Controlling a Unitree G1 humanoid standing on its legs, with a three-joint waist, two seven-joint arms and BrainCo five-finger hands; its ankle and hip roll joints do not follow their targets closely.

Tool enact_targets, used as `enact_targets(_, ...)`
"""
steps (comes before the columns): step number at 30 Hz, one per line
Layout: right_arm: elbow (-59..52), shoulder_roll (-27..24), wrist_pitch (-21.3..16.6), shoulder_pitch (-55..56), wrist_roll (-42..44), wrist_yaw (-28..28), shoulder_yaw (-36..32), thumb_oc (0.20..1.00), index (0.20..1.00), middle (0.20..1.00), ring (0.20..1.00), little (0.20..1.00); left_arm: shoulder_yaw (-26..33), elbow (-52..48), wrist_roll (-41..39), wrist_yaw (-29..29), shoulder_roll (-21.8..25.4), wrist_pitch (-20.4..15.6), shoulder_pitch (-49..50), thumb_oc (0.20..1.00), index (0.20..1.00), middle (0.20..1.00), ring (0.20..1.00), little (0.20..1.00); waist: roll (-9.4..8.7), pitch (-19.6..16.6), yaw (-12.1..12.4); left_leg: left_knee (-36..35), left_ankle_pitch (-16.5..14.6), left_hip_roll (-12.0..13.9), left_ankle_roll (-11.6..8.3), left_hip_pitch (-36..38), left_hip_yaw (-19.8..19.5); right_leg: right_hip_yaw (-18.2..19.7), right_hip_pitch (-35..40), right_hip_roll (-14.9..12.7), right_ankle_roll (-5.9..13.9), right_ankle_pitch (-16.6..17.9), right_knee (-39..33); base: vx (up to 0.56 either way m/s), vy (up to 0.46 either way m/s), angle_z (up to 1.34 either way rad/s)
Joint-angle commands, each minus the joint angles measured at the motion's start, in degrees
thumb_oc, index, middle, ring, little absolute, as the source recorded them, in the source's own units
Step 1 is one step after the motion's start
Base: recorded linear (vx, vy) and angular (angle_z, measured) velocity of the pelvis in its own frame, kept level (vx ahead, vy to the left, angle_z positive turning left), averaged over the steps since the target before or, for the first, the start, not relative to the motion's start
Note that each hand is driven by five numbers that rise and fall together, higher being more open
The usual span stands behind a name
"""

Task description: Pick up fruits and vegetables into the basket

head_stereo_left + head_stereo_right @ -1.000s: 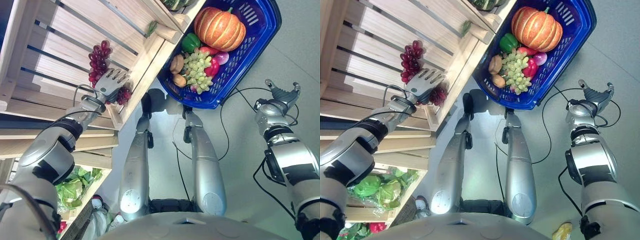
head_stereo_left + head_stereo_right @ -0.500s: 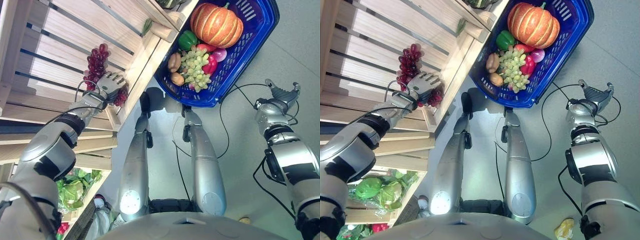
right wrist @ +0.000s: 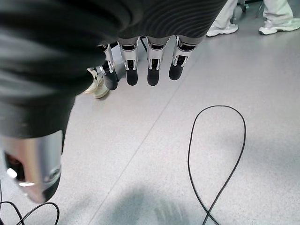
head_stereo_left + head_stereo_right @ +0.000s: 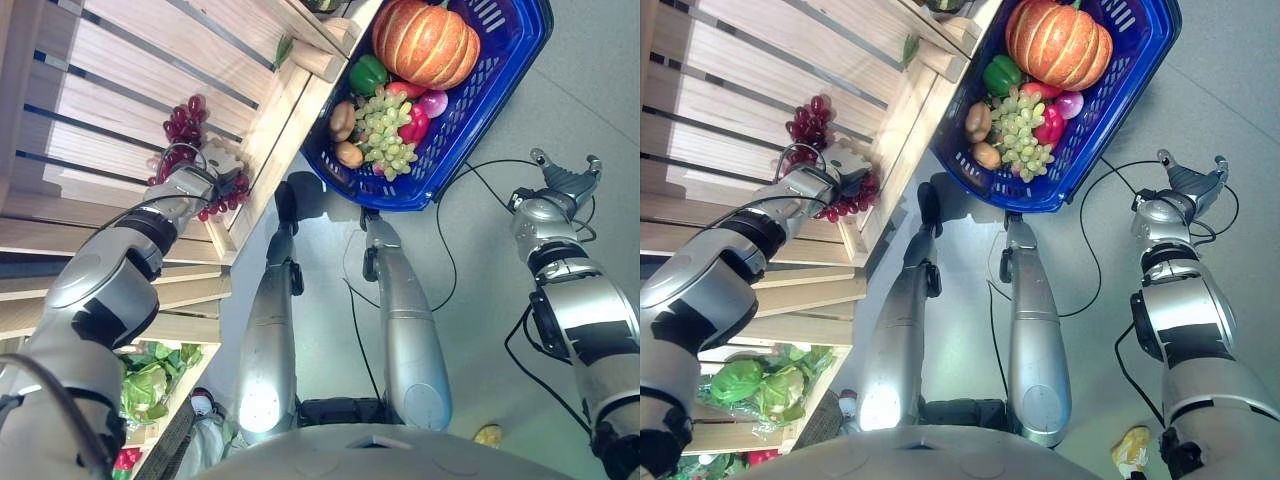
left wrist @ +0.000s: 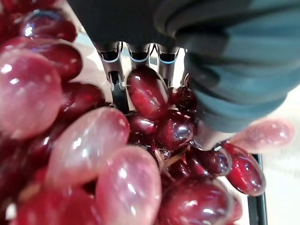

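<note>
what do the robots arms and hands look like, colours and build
Both arms are silver-grey shells with black bands at the joints. The left hand and right hand have silver fingers ending in dark tips, with a dark ribbed cover over the palm and thumb base. A thin cable loops beside the left wrist.

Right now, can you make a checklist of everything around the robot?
Surface: slatted wooden crate, grey floor.
Job's things: red grapes in crate; blue basket holds pumpkin, green grapes, green pepper.
Clutter: lettuce in a lower crate.
Hands: left hand curled round the red grapes; right hand open, idle over the floor.
Cables: black cables looped on the floor.
Surroundings: a person's shoes.
</note>
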Motion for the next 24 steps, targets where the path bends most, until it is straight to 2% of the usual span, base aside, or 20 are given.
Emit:
enact_targets(1,0.53,-2.44,-0.25,3.28,-0.37,-1.61,0.09,1.0,1.0,1.0,1.0,1.0,1.23,6.42,0.01,-2.46,1.1,2.2,6.41,0.2,0.2,0.2,0.2,0.2,-0.31,-2.31,0.75,5.85,-6.96,-2.71,0.48,-0.43,1.55,-0.42,3.81,0.91,6.49,1.3,-3.36,0.0,-0.007,0.04)
enact_targets(6,0.53,-2.4,-0.21,3.26,-0.18,-1.63,0.34,1.0,1.0,1.0,1.0,1.0,1.56,6.53,-1.29,-0.57,1.01,1.84,6.17,0.2,0.2,0.2,0.2,0.2,-0.29,-2.31,0.75,5.72,-6.86,-2.76,0.41,-0.21,1.47,-0.39,4.13,0.89,6.47,1.29,-3.59,0.0,-0.001,0.01)
enact_targets(9,0.58,-2.18,-0.23,3.3,-0.05,-1.59,0.44,1.0,1.0,1.0,1.0,1.0,2.72,6.5,-10.13,0.92,0.92,2.5,6.11,0.2,0.2,0.2,0.2,0.2,-0.33,-2.31,0.79,5.72,-6.86,-2.73,0.36,-0.08,1.51,-0.35,4.22,0.97,6.42,1.25,-3.55,0.0,0.0,0.0)
enact_targets(11,0.34,-1.82,-0.11,3.31,0.02,-2.12,0.57,1.0,1.0,1.0,1.0,1.0,5.06,5.87,-23.07,0.81,0.63,3.0,6.48,0.2,0.2,0.2,0.2,0.2,-0.31,-2.31,0.97,5.68,-6.75,-2.68,0.28,-0.11,1.5,-0.25,4.21,1.02,6.36,1.29,-3.59,0.0,0.003,-0.02)
enact_targets(12,0.17,-1.74,-0.2,3.68,0.05,-2.23,0.46,1.0,1.0,1.0,1.0,1.0,8.09,5.56,-29.95,2.73,0.01,2.56,7.17,0.2,0.2,0.2,0.2,0.2,-0.2,-2.31,1.14,5.5,-6.55,-2.65,0.33,-0.09,1.45,-0.09,4.22,1.15,6.26,1.27,-3.54,0.0,0.0,0.0)
enact_targets(13,0.01,-1.61,-0.34,4.09,-0.16,-2.28,0.25,1.0,1.0,1.0,1.0,1.0,9.55,5.6,-33.4,3.26,-0.27,2.16,7.48,0.2,0.2,0.2,0.2,0.2,-0.14,-2.31,1.16,5.4,-6.49,-2.68,0.37,0.04,1.42,-0.05,4.29,1.19,6.28,1.26,-3.5,0.0,0.0,0.0)
enact_targets(15,-0.24,-1.88,-0.34,4.61,-0.46,-1.98,-0.25,1.0,1.0,1.0,1.0,1.0,15.33,5.72,-42.24,5.58,-0.65,-0.81,8.18,0.2,0.2,0.2,0.2,0.2,-0.07,-2.31,1.31,5.12,-6.33,-2.65,0.39,0.38,1.46,0.05,4.59,1.31,6.1,1.1,-3.55,0.0,0.0,0.0)
enact_targets(17,-0.82,-2.0,-0.63,5.91,-1.34,-1.56,-1.4,1.0,1.0,1.0,1.0,1.0,22.56,4.89,-56.5,5.14,-0.48,-4.92,9.12,0.2,0.2,0.2,0.2,0.2,-0.02,-2.31,1.38,5.05,-6.21,-2.59,0.42,0.99,1.54,0.25,5.06,1.48,5.92,0.78,-3.27,0.01,0.022,0.04)
enact_targets(19,-0.98,-1.95,-0.76,6.28,-1.73,-1.51,-1.75,1.0,1.0,1.0,1.0,1.0,24.55,4.28,-59.9,4.57,-0.45,-5.8,9.6,0.2,0.2,0.2,0.2,0.2,0.01,-2.31,1.39,5.03,-6.2,-2.59,0.43,1.19,1.55,0.26,5.21,1.49,5.9,0.69,-3.17,0.01,0.009,0.02)
enact_targets(20,-1.48,-1.82,-1.18,7.25,-2.34,-1.33,-2.48,1.0,1.0,1.0,1.0,1.0,29.01,2.94,-67.35,2.87,-0.42,-7.28,10.63,0.2,0.2,0.2,0.2,0.2,0.06,-2.31,1.51,4.76,-6.18,-2.53,0.51,1.75,1.56,0.31,5.59,1.56,5.81,0.4,-2.98,0.0,0.0,0.0)
enact_targets(21,-1.93,-1.54,-1.47,7.86,-2.85,-1.53,-2.89,1.0,1.0,1.0,1.0,1.0,30.59,1.99,-72.46,2.04,-0.14,-8.03,10.91,0.2,0.2,0.2,0.2,0.2,0.13,-2.31,1.47,4.72,-6.15,-2.55,0.53,2.03,1.57,0.3,5.71,1.55,5.81,0.36,-2.8,0.0,0.0,0.0)
enact_targets(24,-2.77,-1.5,-2.21,9.04,-4.07,-0.97,-4.04,1.0,1.0,1.0,1.0,1.0,36.21,-1.21,-83.02,-0.17,-0.59,-9.31,12.41,0.2,0.2,0.2,0.2,0.2,0.33,-2.31,1.64,4.55,-6.25,-2.54,0.6,2.86,1.56,0.22,6.39,1.41,5.71,-0.11,-2.46,0.0,0.0,0.0)
